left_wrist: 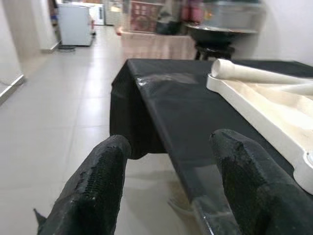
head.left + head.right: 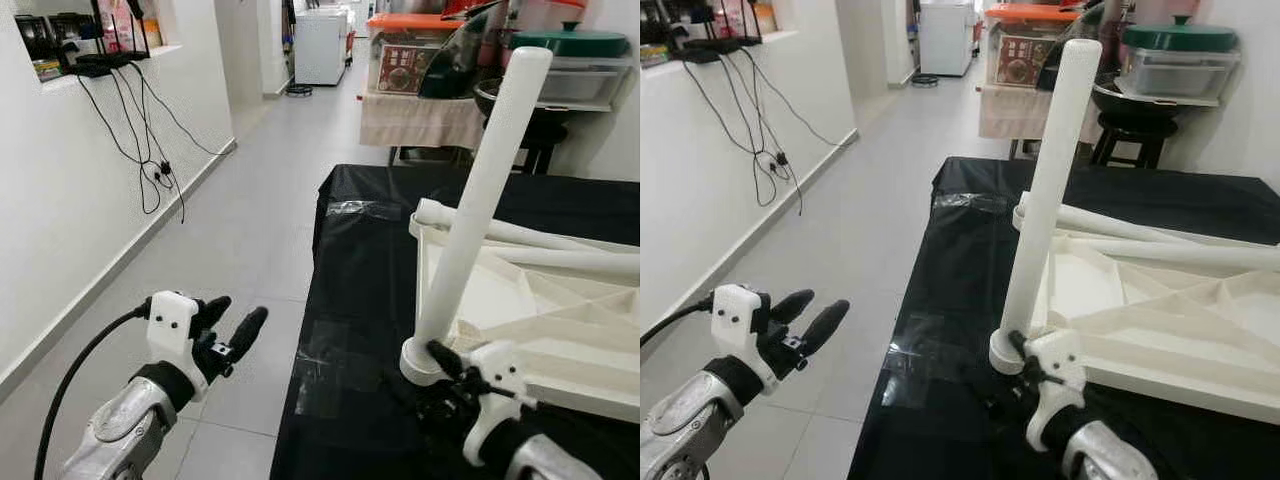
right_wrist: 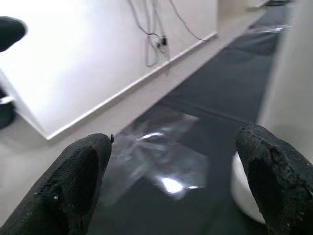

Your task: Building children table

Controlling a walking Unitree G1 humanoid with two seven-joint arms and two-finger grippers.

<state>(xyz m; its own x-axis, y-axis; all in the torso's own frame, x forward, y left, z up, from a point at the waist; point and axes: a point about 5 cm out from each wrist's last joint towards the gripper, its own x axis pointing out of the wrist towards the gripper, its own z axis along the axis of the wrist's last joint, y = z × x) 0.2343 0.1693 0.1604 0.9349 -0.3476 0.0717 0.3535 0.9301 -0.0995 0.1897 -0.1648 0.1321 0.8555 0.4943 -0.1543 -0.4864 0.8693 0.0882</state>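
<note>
Plastic, white and moulded, makes up the upturned children table (image 2: 540, 300), which lies underside up on the black-covered tabletop (image 2: 370, 260), and everything else is placed from it here. One round leg (image 2: 480, 190) stands upright in the socket at the table's near corner, leaning slightly; a second leg (image 2: 530, 238) lies flat across the far side of the table. The right gripper (image 2: 448, 372) sits just in front of the upright leg's base, its fingers (image 3: 78, 181) spread apart with the base collar beside one of them; whether they touch the leg cannot be told. The left gripper (image 2: 228, 330) hangs off to the left of the table, over the grey tiled floor (image 2: 250, 220) beyond the tabletop's edge, its fingers (image 1: 98, 186) also apart and holding nothing. Patches of clear tape (image 2: 330, 365) shine on the black cover near the table's near corner. Behind the table stand a cloth-draped stand (image 2: 420, 120) with boxes, a green-lidded container (image 2: 570, 45) and a black stool (image 2: 1120, 135). Far to the left, cables (image 2: 140, 140) hang down the white wall.
</note>
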